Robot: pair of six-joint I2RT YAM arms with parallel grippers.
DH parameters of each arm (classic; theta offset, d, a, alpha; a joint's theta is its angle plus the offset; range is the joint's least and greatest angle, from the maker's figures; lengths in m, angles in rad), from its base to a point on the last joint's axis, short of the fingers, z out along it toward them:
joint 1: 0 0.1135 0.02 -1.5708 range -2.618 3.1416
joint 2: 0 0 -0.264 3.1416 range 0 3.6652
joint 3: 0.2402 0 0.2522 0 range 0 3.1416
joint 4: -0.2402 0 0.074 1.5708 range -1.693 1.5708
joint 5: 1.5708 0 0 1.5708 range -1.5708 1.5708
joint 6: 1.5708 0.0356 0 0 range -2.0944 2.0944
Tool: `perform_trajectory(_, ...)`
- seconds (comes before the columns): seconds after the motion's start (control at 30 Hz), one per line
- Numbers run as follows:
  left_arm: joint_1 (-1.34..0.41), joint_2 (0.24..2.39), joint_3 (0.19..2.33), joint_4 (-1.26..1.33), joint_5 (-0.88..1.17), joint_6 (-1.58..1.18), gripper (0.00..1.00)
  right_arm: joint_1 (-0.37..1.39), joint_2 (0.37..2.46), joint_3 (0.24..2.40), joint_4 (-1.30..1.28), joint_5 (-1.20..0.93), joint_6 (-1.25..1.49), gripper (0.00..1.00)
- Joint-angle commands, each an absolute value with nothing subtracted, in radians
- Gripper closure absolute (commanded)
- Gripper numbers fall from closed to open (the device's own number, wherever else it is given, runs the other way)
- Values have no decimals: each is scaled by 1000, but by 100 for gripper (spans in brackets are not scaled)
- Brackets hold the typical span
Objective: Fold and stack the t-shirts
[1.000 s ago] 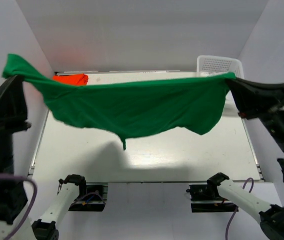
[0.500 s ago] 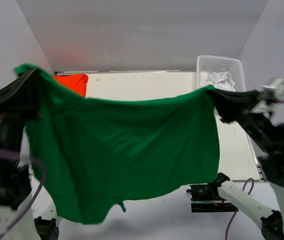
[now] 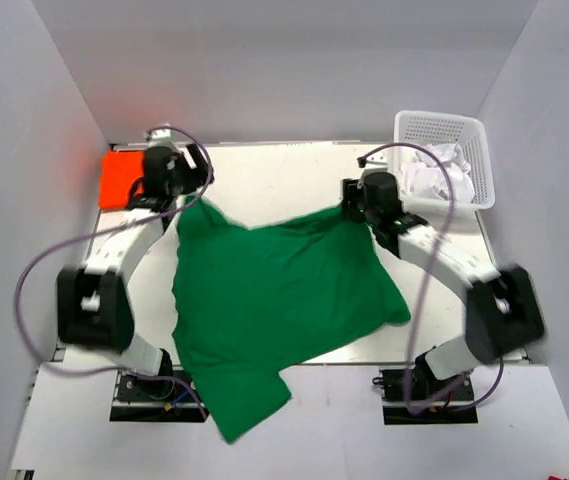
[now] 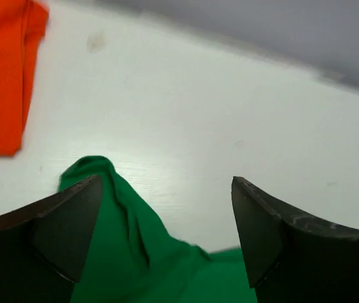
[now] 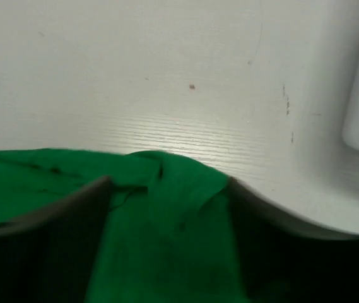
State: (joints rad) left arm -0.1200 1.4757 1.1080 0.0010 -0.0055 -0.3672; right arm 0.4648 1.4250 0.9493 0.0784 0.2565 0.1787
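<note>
**A:** T-shirts first, from the left: where are they?

**B:** The orange-red t-shirt (image 3: 116, 178) lies folded flat in the far left corner of the table (image 3: 284, 175), apart from the other one. The green t-shirt (image 3: 274, 295) is spread out, rumpled, over the middle of the table. Its near left part hangs over the near edge.

**A:** And the left gripper?

**B:** The left gripper (image 4: 166, 183) is at the green t-shirt's far left corner. Its jaws stand wide apart and grip nothing. The cloth corner lies on the table in the gap, close against the left-hand finger in the wrist view.

**A:** The right one?

**B:** The right gripper (image 5: 166, 186) is at the green t-shirt's far right corner. Its jaws are partly apart, with a bunched ridge of cloth between them. The cloth looks loose rather than pinched, though that wrist view is blurred.

**A:** Anything further right?

**B:** A white mesh basket (image 3: 442, 122) stands in the far right corner with crumpled white material inside, apart from the green cloth.
</note>
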Motion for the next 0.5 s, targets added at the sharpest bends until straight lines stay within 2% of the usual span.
perform_trajectory(0.0,-115,1609,1248,-47,-95,-393,6,414,1586,1109,82,241,222,10)
perform_trajectory(0.03,-115,1647,1309,-108,-95,-393,6,413,1617,1193,57,229,215,10)
perform_trajectory(0.07,-115,1685,1325,-123,-95,-393,0,411,1675,1215,2,201,216,10)
perform_trajectory(0.17,-115,1671,1289,-108,-75,-393,0,408,1674,1218,2,167,229,10)
perform_trajectory(0.37,-133,1508,1082,-94,6,-431,0,403,1600,1091,31,115,265,10)
perform_trajectory(0.47,-133,1447,968,-94,6,-468,0,405,1612,1097,11,66,267,10)
